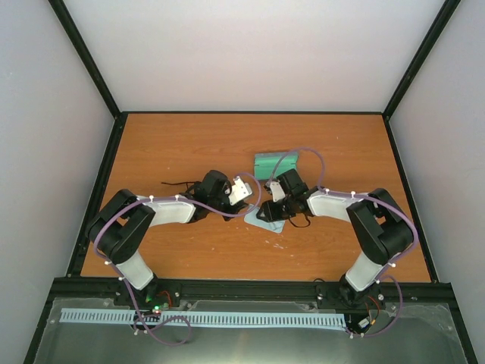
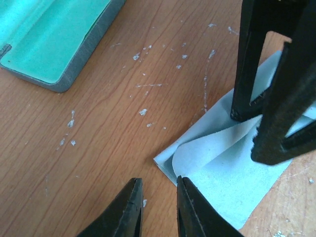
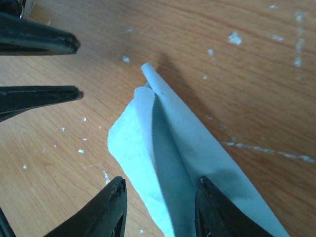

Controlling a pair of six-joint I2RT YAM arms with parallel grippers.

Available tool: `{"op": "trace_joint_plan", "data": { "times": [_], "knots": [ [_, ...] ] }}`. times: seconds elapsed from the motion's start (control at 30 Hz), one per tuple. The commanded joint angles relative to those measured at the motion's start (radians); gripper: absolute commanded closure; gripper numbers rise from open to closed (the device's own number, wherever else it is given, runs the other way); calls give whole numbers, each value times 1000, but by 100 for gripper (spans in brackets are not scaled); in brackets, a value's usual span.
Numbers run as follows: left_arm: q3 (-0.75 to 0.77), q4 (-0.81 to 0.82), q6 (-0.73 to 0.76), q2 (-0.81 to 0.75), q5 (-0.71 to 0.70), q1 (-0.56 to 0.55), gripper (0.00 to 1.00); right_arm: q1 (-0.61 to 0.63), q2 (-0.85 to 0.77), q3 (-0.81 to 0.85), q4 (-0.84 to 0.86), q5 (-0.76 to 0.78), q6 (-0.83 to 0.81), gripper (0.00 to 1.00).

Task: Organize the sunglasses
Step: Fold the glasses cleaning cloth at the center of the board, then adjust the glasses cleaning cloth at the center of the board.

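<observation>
Setting: orange-brown wooden table (image 1: 227,254), scuffed with pale flecks, standing inside a black frame with plain white walls.

- left arm (image 1: 144,220) and right arm (image 1: 375,224): both rise from the near edge and bend inward, so the wrists meet near the middle of the table.
- left gripper (image 2: 159,183): low over bare wood, just beside the near corner of the cloth. The fingertips stand a narrow gap apart with only wood showing between them, so it grips nothing.
- cloth (image 2: 222,173): pale blue and lying on the table between the two grippers. One edge is turned over into a soft raised fold that runs toward a corner.
- right gripper (image 3: 162,183): fingers spread, with the tips down at the cloth on either side of the raised fold. They are not pinched on it.
- sunglasses (image 1: 176,184): on the table on the far-left side of the left wrist, well apart from cloth and case and clear of both grippers. Only thin black arms show in the top view; the rest is hidden by the wrist or too small to tell.
- case (image 2: 89,54): grey-blue shell lying open with the green lining up. It is the farthest item, beyond the cloth and just past the right wrist.
</observation>
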Motion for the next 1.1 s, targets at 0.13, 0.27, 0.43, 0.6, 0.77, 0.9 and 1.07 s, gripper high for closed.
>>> {"op": "trace_joint_plan", "data": {
  "times": [0.13,0.27,0.43,0.6,0.77,0.9,1.07],
  "knots": [
    [0,33,-12,-26,8,9,78,69,-4,14,38,-46,26,62],
    [2,33,-11,-22,9,10,78,82,-24,-12,35,-37,37,63],
    [6,39,-8,-21,6,14,77,79,-147,-43,-6,89,61,63],
    [27,45,-34,-23,37,58,76,21,-322,-77,-61,262,107,54],
    [55,29,-36,3,62,90,76,-29,-336,-65,-208,402,111,52],
    [64,29,-35,16,80,92,76,-28,-278,-83,-243,423,133,55],
    [69,6,56,18,143,84,83,-29,-234,-111,-206,409,176,56]
  ]
}}
